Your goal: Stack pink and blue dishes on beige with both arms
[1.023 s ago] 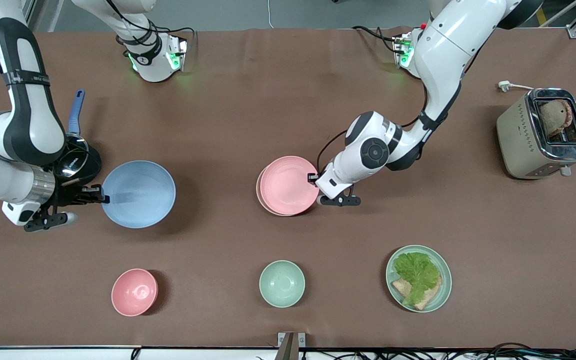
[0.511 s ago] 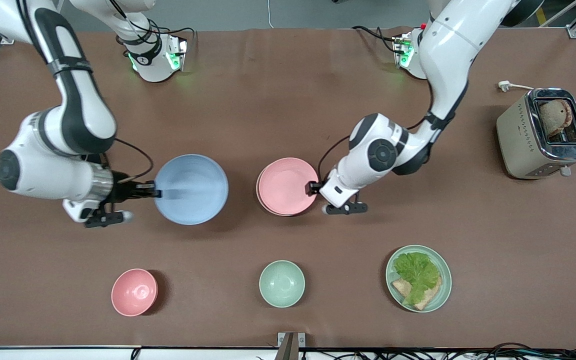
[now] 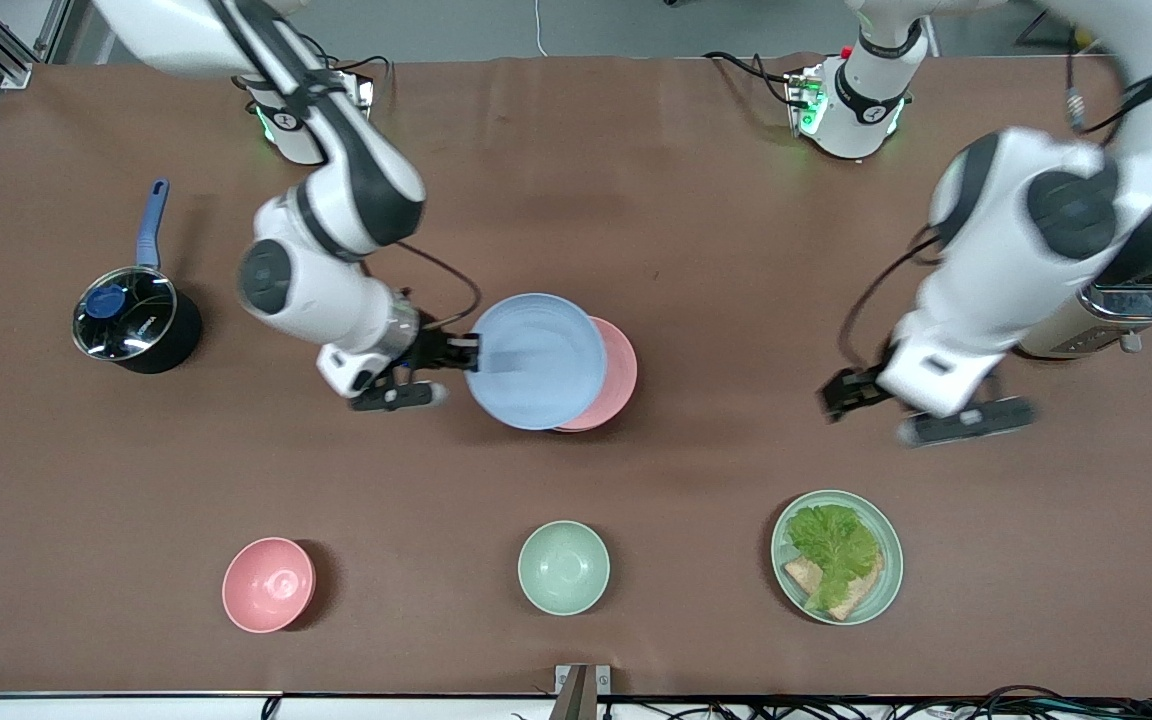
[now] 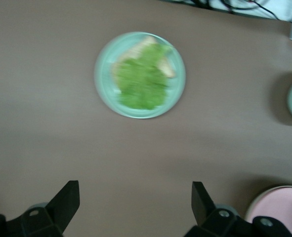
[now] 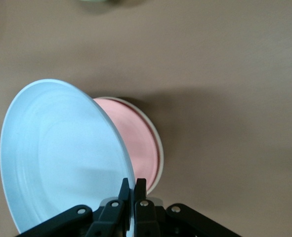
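Note:
My right gripper (image 3: 466,352) is shut on the rim of the pastel blue plate (image 3: 534,360), holding it tilted over the pink plate (image 3: 620,375), which it covers in large part. In the right wrist view the fingers (image 5: 134,190) pinch the blue plate's (image 5: 62,153) edge, and the pink plate (image 5: 138,148) lies on the beige plate, of which only a cream rim (image 5: 160,154) shows. The left gripper (image 3: 841,392) hangs open and empty over bare table toward the left arm's end; its fingers (image 4: 135,202) stand wide apart.
A black pot with a blue handle (image 3: 136,320) sits at the right arm's end. Near the front camera stand a small pink bowl (image 3: 269,584), a green bowl (image 3: 564,567) and a pale green plate (image 3: 891,560) with lettuce and bread. The left arm half hides a toaster (image 3: 1136,300).
The right arm has carried the blue plate toward the left arm's end until it is over the pink plate. The left gripper has let go of the pink plate and drawn away.

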Controlling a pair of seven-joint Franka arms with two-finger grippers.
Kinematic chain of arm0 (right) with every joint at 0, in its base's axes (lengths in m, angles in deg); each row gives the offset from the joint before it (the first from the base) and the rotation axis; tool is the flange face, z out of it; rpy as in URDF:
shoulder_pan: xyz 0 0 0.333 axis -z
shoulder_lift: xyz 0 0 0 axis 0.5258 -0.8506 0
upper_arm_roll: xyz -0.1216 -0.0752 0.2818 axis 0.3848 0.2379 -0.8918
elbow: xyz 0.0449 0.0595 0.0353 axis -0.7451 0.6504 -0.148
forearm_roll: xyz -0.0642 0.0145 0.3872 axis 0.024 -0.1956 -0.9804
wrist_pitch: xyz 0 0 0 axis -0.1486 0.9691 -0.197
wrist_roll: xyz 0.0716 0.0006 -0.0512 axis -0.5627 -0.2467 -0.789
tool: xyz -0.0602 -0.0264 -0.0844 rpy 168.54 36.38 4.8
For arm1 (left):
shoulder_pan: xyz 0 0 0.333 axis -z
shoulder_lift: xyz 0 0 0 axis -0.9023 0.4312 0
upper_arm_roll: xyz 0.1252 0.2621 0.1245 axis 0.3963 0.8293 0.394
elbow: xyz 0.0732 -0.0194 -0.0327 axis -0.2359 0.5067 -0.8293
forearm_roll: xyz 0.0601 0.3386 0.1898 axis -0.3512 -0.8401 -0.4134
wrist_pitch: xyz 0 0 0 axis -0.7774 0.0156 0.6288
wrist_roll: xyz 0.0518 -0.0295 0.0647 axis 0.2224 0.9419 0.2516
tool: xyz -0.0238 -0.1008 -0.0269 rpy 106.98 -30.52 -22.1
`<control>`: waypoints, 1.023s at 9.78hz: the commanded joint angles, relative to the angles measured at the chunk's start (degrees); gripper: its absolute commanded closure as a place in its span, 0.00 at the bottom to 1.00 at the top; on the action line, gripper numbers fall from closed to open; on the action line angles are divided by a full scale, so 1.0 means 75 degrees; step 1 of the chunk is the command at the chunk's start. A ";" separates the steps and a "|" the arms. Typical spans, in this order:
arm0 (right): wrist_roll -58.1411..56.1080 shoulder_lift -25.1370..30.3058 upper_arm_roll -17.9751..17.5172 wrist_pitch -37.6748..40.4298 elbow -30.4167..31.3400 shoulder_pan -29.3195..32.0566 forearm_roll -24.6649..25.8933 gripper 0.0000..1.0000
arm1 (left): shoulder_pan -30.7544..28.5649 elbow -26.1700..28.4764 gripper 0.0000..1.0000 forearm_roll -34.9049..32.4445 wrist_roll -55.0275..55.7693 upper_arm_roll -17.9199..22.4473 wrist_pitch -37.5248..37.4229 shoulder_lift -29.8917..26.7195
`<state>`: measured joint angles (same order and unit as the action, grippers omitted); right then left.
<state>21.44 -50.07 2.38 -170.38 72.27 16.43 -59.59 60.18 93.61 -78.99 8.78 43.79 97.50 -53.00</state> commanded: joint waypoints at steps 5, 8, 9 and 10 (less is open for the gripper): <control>0.0106 -0.0567 0.0026 -0.2402 0.1094 -0.0493 -0.0046 0.98 | -0.0567 -0.1516 0.00 0.0279 -0.2256 0.0129 -0.3019 -0.1006; 0.0118 -0.0637 0.0026 -0.2472 0.1222 -0.0691 -0.0046 0.97 | -0.0497 -0.0944 0.00 0.1112 -0.2495 0.0762 -0.3526 -0.1883; 0.0118 -0.0637 0.0026 -0.2530 0.1246 -0.0692 -0.0046 0.97 | -0.0496 -0.0686 0.00 0.1242 -0.2483 0.0902 -0.3527 -0.2119; 0.0118 -0.0695 0.0038 -0.2554 0.1258 -0.0680 -0.0046 0.96 | -0.0485 -0.0498 0.00 0.1394 -0.2483 0.0996 -0.3527 -0.2283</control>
<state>21.97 -55.68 2.46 -188.35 80.48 11.50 -59.57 56.38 84.33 -70.31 -9.26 50.10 70.77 -67.27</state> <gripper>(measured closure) 0.947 0.000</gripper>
